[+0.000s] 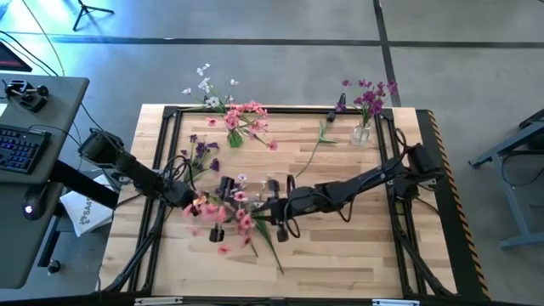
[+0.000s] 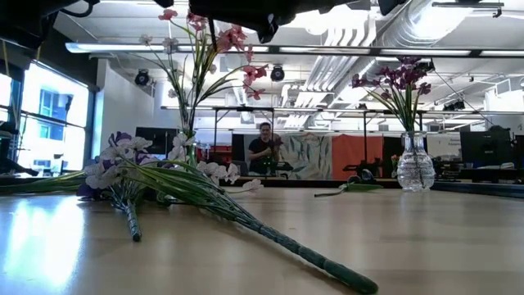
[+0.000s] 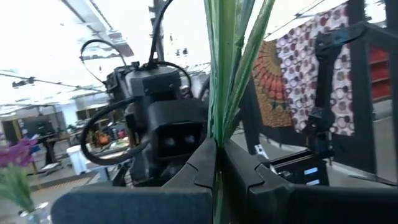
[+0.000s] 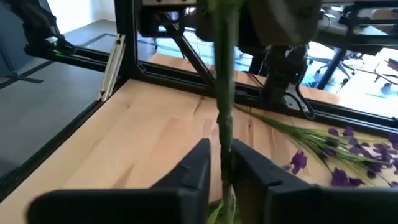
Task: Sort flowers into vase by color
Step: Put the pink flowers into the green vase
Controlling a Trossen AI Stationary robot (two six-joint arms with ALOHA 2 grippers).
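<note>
Above the surface (image 1: pixel 357 246), the left claw (image 3: pixel 216 163) clamps a pink flower sprig (image 1: pixel 223 212) by its green stem, and the right claw (image 4: pixel 219 167) closes narrowly on that stem (purple flowers (image 4: pixel 348 165) lie beyond it).

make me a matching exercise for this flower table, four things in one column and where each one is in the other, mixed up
Things:
1. purple bunch
2. pink sprig
3. lone green stem
4. pink and white bunch

Places:
A. lying flat on the wood between the two vases
B. standing in the vase at the table's far right corner
C. held up over the middle of the table by both grippers
D. standing in the vase at the far edge, left of centre

Pairs: 1-B, 2-C, 3-A, 4-D
</note>
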